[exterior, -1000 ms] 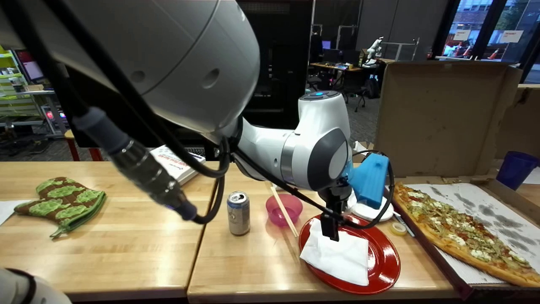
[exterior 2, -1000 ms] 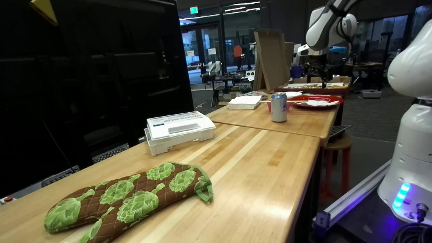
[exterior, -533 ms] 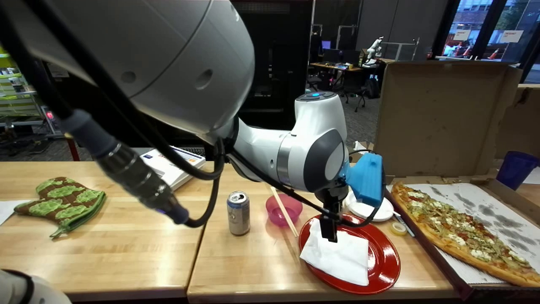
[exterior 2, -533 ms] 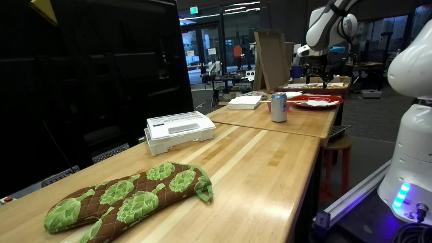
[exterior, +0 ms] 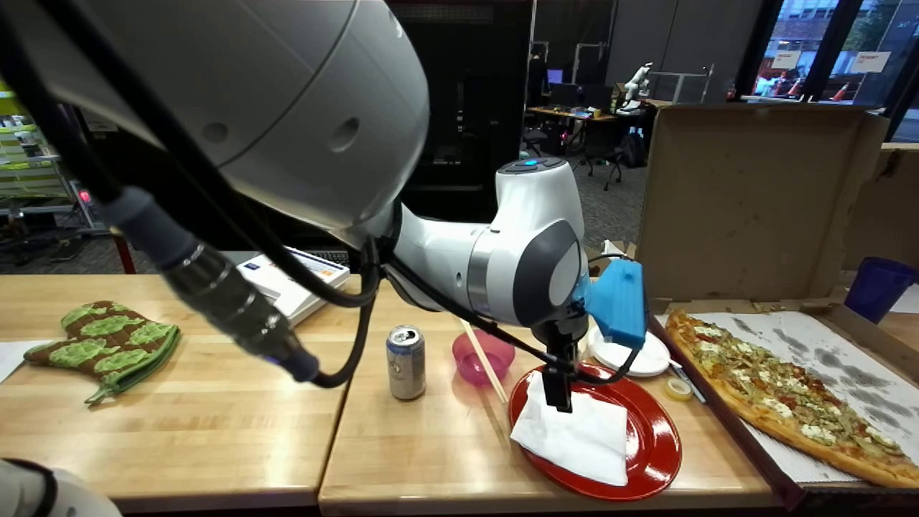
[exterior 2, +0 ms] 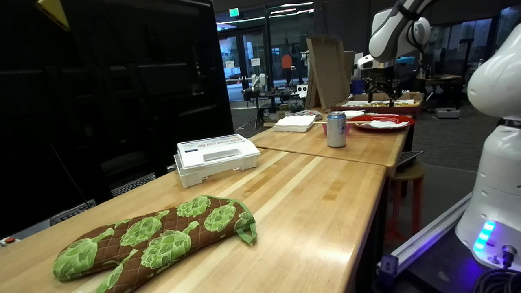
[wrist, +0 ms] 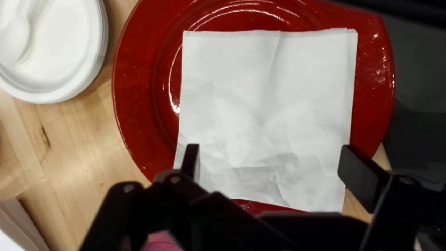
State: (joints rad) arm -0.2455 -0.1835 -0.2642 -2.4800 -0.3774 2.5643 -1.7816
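Observation:
My gripper (wrist: 270, 151) is open, with nothing between its fingers. It also shows in both exterior views (exterior: 558, 403) (exterior 2: 381, 101), pointing down above the red plate. A white, creased napkin (wrist: 264, 94) lies on the red plate (wrist: 134, 80). In the wrist view the fingers stand apart over the napkin's near part, one by each side edge. Both exterior views also show the napkin (exterior: 574, 438) (exterior 2: 388, 124) and the plate (exterior: 657, 449) (exterior 2: 380, 117). The fingertips do not touch the napkin. White plates (wrist: 69, 52) with a white spoon (wrist: 14, 40) sit beside the red plate.
A pink bowl (exterior: 499, 352) with chopsticks (exterior: 482, 359) across it and a can (exterior: 406, 366) stand beside the plate. An open pizza box (exterior: 754, 208) holds pizza (exterior: 782, 395). A tape roll (exterior: 678, 388), oven mitt (exterior 2: 163, 240) and first aid kit (exterior 2: 217, 156) lie on the table.
The arm and gripper have shifted slightly to the left in an exterior view, uncovering more of the white plates. The objects on the table have not moved.

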